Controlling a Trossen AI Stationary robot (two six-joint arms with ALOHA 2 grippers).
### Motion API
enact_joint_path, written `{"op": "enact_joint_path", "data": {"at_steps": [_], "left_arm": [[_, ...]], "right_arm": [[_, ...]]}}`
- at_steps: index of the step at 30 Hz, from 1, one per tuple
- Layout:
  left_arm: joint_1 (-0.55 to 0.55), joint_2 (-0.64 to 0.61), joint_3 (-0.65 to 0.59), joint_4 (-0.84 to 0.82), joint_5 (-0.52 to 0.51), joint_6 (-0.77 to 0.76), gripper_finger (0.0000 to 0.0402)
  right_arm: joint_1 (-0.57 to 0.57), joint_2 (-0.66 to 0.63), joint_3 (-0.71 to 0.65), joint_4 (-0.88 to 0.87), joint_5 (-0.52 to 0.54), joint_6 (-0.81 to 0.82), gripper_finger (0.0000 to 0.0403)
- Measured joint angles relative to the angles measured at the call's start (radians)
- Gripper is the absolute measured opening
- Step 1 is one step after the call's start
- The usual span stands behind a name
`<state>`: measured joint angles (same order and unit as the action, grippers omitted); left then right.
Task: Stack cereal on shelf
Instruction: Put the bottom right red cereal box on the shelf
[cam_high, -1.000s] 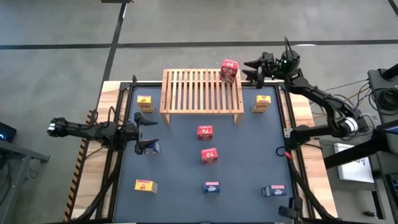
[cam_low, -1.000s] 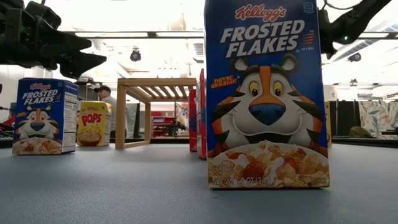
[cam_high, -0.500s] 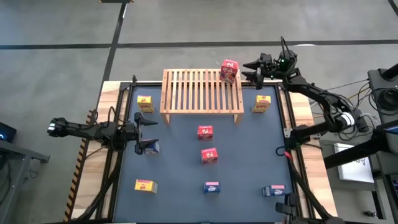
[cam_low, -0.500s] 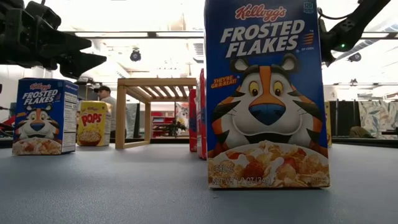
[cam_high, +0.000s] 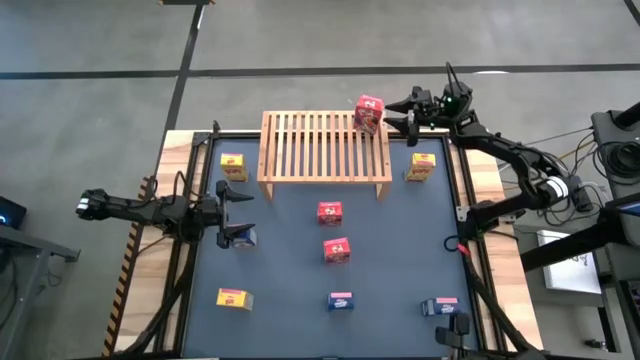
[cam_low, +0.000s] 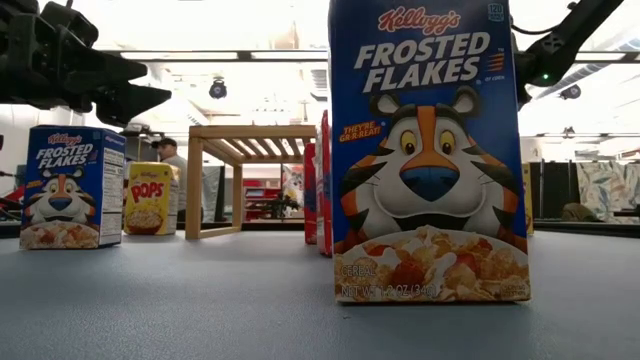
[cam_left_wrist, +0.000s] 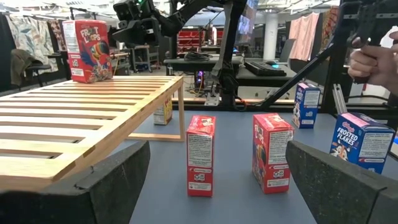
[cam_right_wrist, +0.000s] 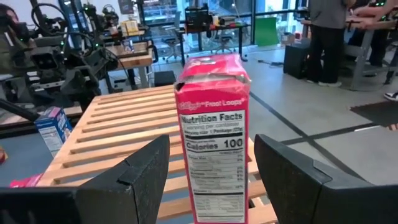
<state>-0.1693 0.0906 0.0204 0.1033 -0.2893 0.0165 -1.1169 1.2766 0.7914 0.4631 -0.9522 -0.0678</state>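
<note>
R gripper sits at the far R corner of the shelf, jaws apart w/ a red box standing upright on the slats just in front of them. In my R wrist view the fingers flank the box w/ a visible gap each side, so I read it as let go, not gripped. First box placed, then; step in hand = moving in to the box.

L gripper waits over the L side of the mat, jaws spread wide, nothing between them; a blue box stands just beside it.

Rest of the cereal is on the mat: yellow box near the shelf's R leg, another yellow by the L leg, third yellow near L front; two red boxes mid-mat; blue ones and at the front.

Next, as I judge it: move R gripper on in to the red box and grip it (it's close to the shelf edge, tips easy), then go for the yellow box by the R leg, closest pick. Needs jaws square to the narrow sides.
</note>
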Motion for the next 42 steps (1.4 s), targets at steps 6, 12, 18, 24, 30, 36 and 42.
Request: {"op": "enact_joint_path", "data": {"at_steps": [6, 12, 18, 24, 30, 36, 42], "left_arm": [[0.000, 0.000, 0.000, 0.000, 0.000, 0.000, 0.0359], [0.000, 0.000, 0.000, 0.000, 0.000, 0.000, 0.0359], [0.000, 0.000, 0.000, 0.000, 0.000, 0.000, 0.0359], [0.000, 0.000, 0.000, 0.000, 0.000, 0.000, 0.0359], [0.000, 0.000, 0.000, 0.000, 0.000, 0.000, 0.0359], [0.000, 0.000, 0.000, 0.000, 0.000, 0.000, 0.0359], [0.000, 0.000, 0.000, 0.000, 0.000, 0.000, 0.0359]], "right_arm": [[0.000, -0.005, 0.000, -0.019, -0.001, -0.022, 0.0224], [0.000, -0.005, 0.000, -0.021, 0.000, -0.008, 0.0231], [-0.003, -0.007, 0.000, -0.022, 0.001, -0.003, 0.0292], [-0.003, -0.011, 0.000, -0.011, 0.013, 0.003, 0.0355], [0.021, -0.011, 0.004, -0.007, 0.013, -0.010, 0.0370], [0.053, -0.011, 0.006, -0.008, 0.128, -0.005, 0.0370], [0.059, -0.011, 0.006, -0.008, 0.167, 0.011, 0.0370]]}}
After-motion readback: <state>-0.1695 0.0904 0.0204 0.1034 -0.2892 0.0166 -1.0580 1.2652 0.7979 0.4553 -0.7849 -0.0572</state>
